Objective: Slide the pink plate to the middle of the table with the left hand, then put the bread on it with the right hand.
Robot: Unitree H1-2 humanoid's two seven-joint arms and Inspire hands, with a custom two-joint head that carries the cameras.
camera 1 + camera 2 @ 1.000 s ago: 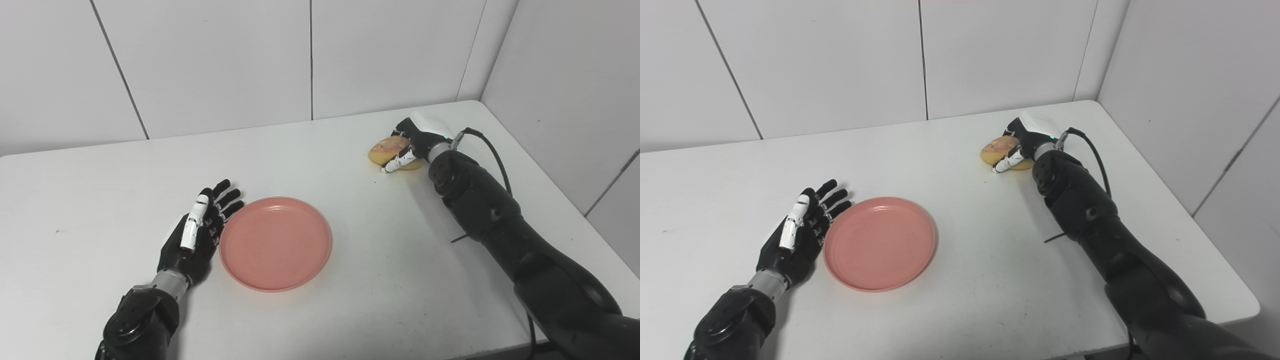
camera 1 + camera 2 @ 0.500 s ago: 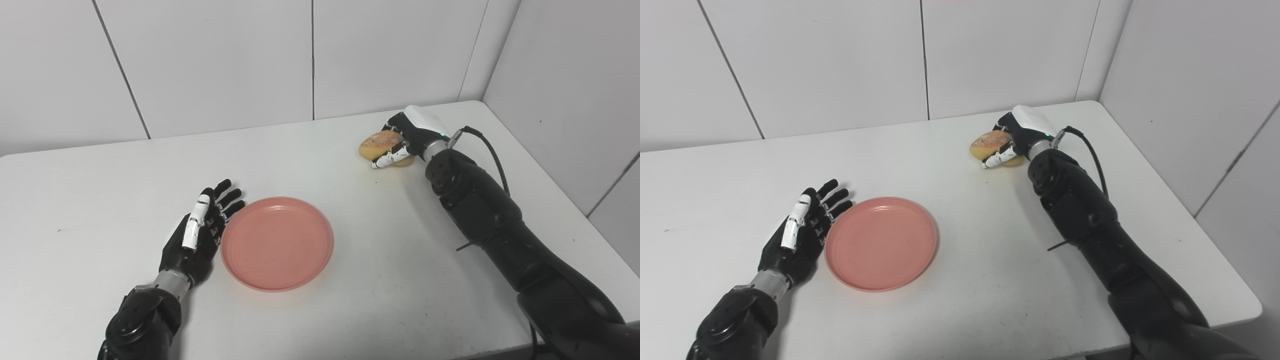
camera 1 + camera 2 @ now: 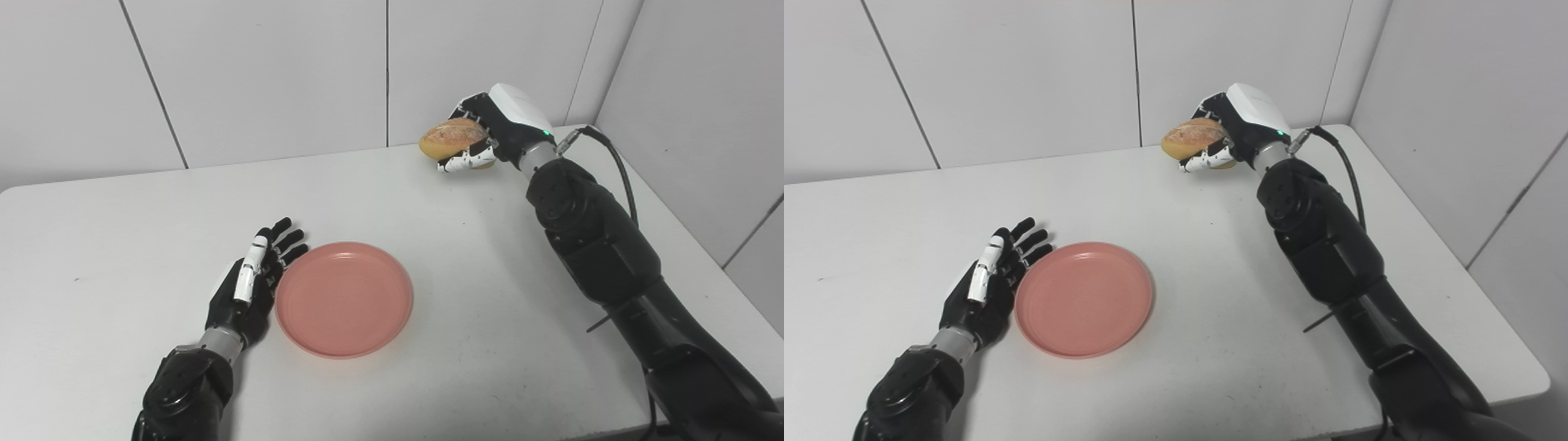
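The white table [image 3: 122, 202] carries little: a pink plate [image 3: 343, 299] lies flat near its middle, a little toward the front edge, with nothing on it. Pale panelled walls [image 3: 263, 73] close the table in behind and on the right, meeting at the far right corner.

The left hand [image 3: 251, 285] rests on the table just beside the plate's left rim, fingers spread and pointing away from the robot, holding nothing. Whether its fingertips touch the rim cannot be told.

The right hand [image 3: 1234, 131] is up in the air above the far side of the table, well apart from the plate, and it is closed around the bread [image 3: 1193, 137], a golden-brown roll with a pale dusted top. The roll sticks out to the left of the hand; its right end is hidden behind the fingers and palm. White fingertips [image 3: 1206, 162] curl beneath it.

A black cable [image 3: 618, 171] loops out from the right wrist and runs down along the forearm. The right arm covers part of the table's right side, and both arms are cut off at the bottom edge.
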